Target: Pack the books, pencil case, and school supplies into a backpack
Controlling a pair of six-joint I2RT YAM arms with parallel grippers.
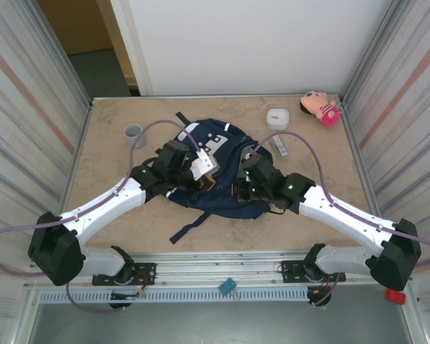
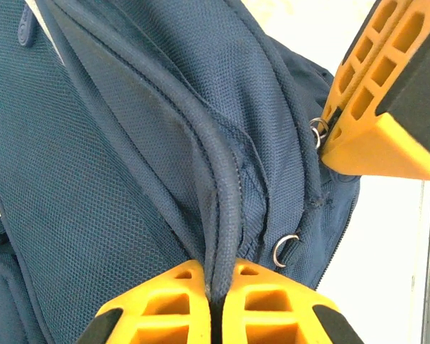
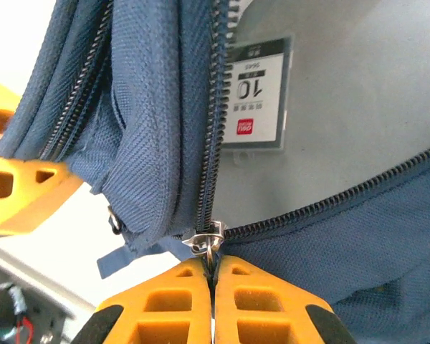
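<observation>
The backpack (image 1: 226,147) lies flat in the middle of the table (image 1: 115,215), between the two arms. It is navy blue mesh fabric with white patches, and a dark strap trails away at about 7 o'clock in the top view.

In the right wrist view its mouth is partly open. From the zip pull (image 3: 204,242) one row of metal teeth runs up to 12 o'clock and a second row goes off to 2 o'clock. Between the rows I see pale grey lining and a white label (image 3: 258,93) with a red mark.

The right gripper (image 3: 209,266) is closed tight on this pull, which lies directly at 12 o'clock from its fingertips, so the open part of the zip extends straight away from the hand. I judge that drawing the pull back towards 6 o'clock would open the mouth more.

The left gripper (image 2: 218,274) is also closed. It pinches a thick corded seam (image 2: 216,172) that runs from its tips to about 11 o'clock. It seems to steady the bag, with the right gripper's orange fingers at 2 o'clock from it.

The right arm is the nearer one to the zip. A grey-white bar (image 1: 280,145) waits on the table at 2 o'clock from the bag.
</observation>
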